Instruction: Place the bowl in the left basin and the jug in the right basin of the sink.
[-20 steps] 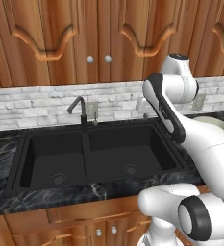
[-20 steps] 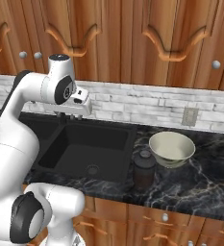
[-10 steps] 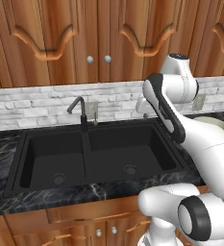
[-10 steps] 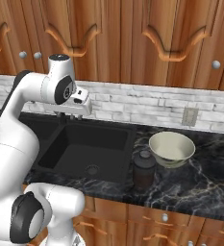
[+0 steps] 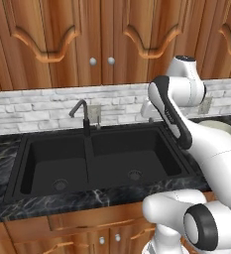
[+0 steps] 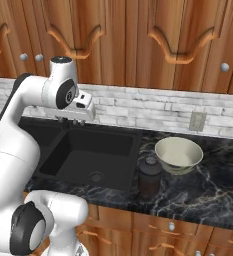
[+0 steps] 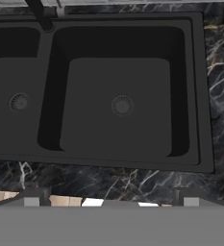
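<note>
Above the sink (image 6: pixel 88 150), the tool (image 6: pixel 74 120) hangs with jaws spread wide, holding and touching nothing. On the counter (image 6: pixel 208 190) right of the sink, the bowl (image 6: pixel 178 154) and jug (image 6: pixel 150 176) stand just beside each other. A good first step swings right, descends over the bowl's rim and pinches one wall, clear of the jug.

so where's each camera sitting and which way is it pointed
Left base view: behind the arm to its left, looking forward and down at the sink; arm rises from lower right.
Right base view: behind the arm to its right, looking forward and down at the bowl and jug on the counter; arm rises from lower left, gripper open.
Hand view: on the hand, looking down into the right basin.
All share the sink.
</note>
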### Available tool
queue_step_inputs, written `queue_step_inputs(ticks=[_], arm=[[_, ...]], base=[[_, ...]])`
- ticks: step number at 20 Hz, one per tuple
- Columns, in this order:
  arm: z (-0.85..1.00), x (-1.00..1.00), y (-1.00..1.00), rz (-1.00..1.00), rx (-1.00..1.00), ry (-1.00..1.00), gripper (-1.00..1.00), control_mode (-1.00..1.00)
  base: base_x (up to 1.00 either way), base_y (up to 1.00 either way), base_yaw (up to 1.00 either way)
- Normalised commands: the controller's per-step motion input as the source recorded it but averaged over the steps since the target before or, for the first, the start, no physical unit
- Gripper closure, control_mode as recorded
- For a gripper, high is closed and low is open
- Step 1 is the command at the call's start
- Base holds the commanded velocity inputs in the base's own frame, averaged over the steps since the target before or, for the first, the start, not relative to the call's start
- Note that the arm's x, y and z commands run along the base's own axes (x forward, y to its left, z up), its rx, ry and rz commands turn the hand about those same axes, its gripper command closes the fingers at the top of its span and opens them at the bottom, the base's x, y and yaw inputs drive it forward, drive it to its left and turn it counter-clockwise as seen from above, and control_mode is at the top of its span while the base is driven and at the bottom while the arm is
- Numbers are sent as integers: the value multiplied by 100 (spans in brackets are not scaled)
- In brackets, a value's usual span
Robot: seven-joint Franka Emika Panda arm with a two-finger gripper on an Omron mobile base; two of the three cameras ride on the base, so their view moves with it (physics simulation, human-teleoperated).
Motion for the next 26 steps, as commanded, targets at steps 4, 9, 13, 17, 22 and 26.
queue_step_inputs(ticks=[4,9,13,17,22,26], arm=[[0,-29,-15,0,0,0,-100,-100],[0,-30,-19,-6,-4,0,-100,-100],[-1,-29,-37,-5,-1,0,-100,-100],[-2,-33,-47,-1,0,0,-100,-100],[-1,-28,-49,0,0,0,-100,-100],[0,-28,-46,0,0,0,-100,-100]], base=[[0,0,0],[0,0,0],[0,0,0],[0,0,0],[0,0,0],[0,0,0]])
